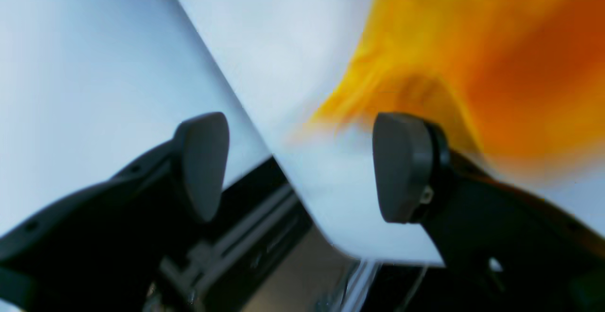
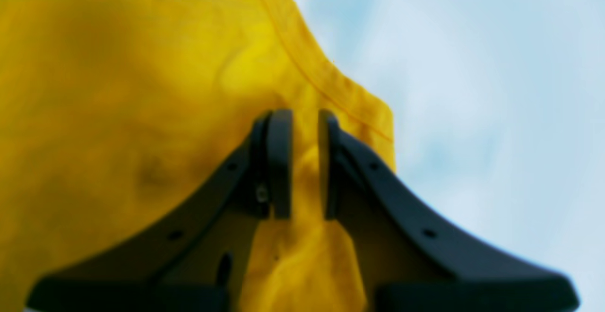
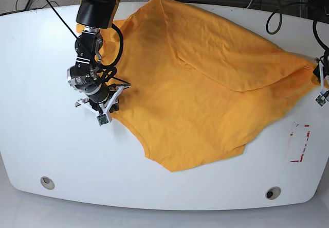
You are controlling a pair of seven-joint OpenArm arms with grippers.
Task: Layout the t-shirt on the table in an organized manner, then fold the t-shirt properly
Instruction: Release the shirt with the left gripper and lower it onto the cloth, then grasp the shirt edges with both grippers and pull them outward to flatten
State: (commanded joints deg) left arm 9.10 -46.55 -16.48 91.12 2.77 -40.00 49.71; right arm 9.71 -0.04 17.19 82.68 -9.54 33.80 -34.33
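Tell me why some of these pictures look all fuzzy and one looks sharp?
Left wrist view: the t-shirt is streaked with motion blur, while the open left claw looks fairly sharp. Right wrist view: soft focus all over, blurring both the shirt cloth and the right claw just above it. Base view: crisp, with even light and a faint sheen on the table.

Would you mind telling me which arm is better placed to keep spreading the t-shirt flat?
The right. Its end effector is just above an edge of the t-shirt, so it can soon grip it. The left end effector is open, holding nothing, at the table corner.
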